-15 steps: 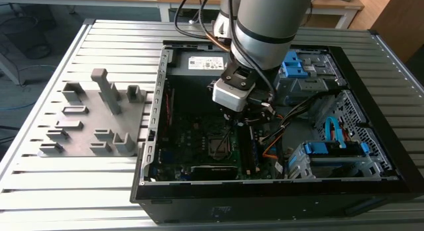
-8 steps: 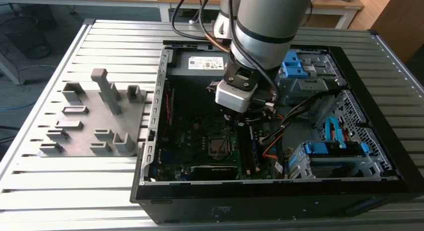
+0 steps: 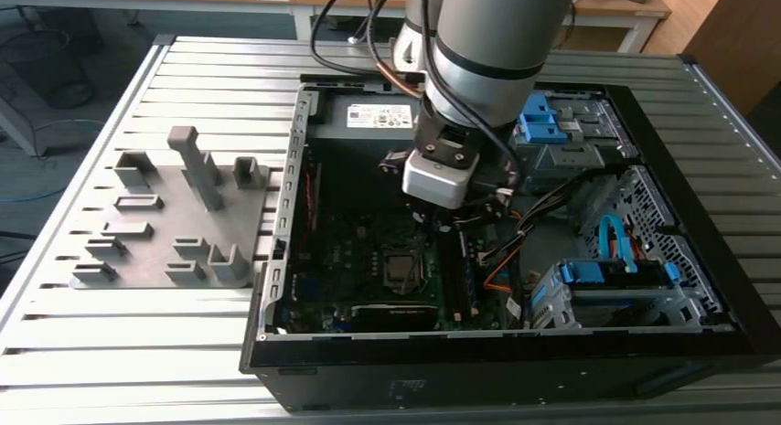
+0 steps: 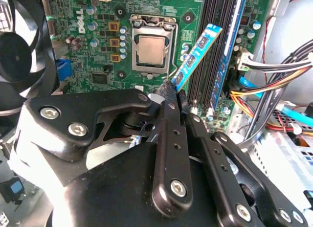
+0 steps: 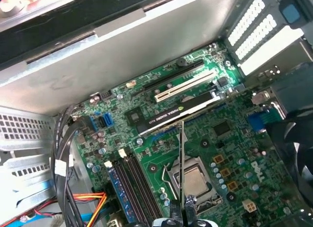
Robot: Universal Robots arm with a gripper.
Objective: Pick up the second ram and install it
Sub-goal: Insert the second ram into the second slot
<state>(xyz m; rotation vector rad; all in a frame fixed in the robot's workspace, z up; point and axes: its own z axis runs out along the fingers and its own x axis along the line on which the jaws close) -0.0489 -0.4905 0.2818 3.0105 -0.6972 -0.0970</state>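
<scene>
We are gripping the ram tight in our fingers, hovering it above the motherboard just beside the slots. It is sitting askew to them, so it is risking jamming on a latch or striking the seated stick.

Thin blue second ram, tilted, between the jaws, above memory slots

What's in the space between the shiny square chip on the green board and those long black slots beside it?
In the second wrist view, the thin blue-green ram stick with pale labels, clamped in the fingers, hangs tilted over that stretch.
</scene>
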